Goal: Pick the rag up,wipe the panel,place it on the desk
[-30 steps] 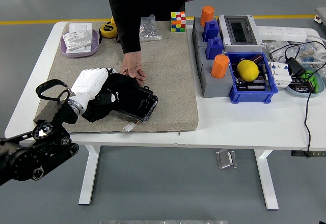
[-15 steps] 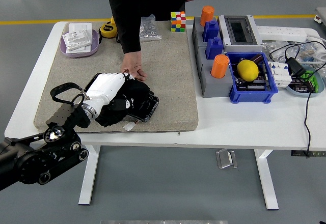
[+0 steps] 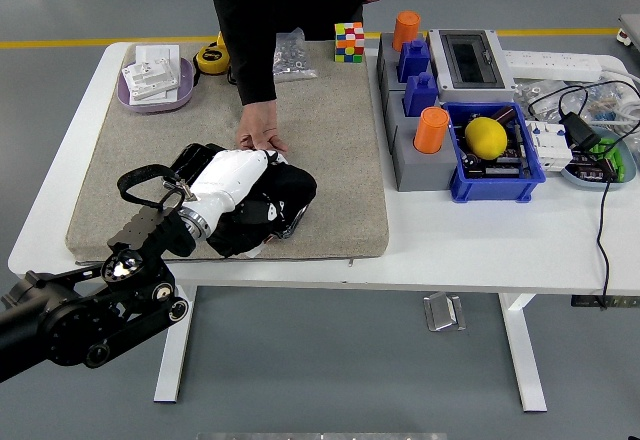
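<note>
My left hand (image 3: 235, 180), white-backed on a black arm, is shut on the black rag (image 3: 287, 190) and presses it down on the black panel. The rag covers nearly all of the panel; only its left end behind my hand and a sliver of its near right edge (image 3: 291, 224) show. The panel lies on the beige mat (image 3: 335, 130) near the mat's front left. A person at the far side rests a hand (image 3: 259, 141) on the mat at the panel's far edge, touching my hand. My right arm is out of view.
A purple tray (image 3: 157, 80), a yellow tape measure (image 3: 211, 57), a bag of parts (image 3: 293, 57) and a Rubik's cube (image 3: 349, 42) stand at the back. Right of the mat are grey blocks with orange cylinders (image 3: 431, 130), a blue bin with a lemon (image 3: 487, 138), a breaker box (image 3: 470, 60) and cables (image 3: 590, 130).
My left hand has slid to the right across the panel with the rag under it. The rag now covers the panel's right end. The person's hand has stayed at the far edge.
</note>
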`<action>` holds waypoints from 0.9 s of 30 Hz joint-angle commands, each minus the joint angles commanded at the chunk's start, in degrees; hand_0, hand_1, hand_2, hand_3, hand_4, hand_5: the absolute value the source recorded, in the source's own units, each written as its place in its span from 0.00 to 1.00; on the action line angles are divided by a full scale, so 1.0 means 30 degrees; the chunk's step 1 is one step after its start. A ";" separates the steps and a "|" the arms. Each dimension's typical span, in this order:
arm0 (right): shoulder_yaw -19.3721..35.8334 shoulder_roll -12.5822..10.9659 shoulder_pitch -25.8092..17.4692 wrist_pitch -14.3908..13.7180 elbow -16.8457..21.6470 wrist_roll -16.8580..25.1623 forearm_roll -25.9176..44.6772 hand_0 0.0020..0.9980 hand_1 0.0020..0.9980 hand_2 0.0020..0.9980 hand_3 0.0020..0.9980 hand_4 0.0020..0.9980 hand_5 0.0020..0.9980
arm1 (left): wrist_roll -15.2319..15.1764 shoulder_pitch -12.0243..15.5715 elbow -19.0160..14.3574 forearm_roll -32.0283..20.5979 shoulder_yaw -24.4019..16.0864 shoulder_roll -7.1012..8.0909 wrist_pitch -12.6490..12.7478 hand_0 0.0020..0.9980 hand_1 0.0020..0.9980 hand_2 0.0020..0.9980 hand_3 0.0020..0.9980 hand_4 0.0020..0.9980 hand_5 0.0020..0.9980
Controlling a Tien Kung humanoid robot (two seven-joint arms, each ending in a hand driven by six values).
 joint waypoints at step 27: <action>0.0148 0.0102 -0.0054 -0.0078 -0.0026 0.0016 -0.0045 0.72 0.59 0.66 0.58 0.99 0.53 | -0.0362 0.0312 0.1827 -0.0336 -0.0352 0.0130 0.0328 0.24 0.36 0.47 0.29 0.01 0.00</action>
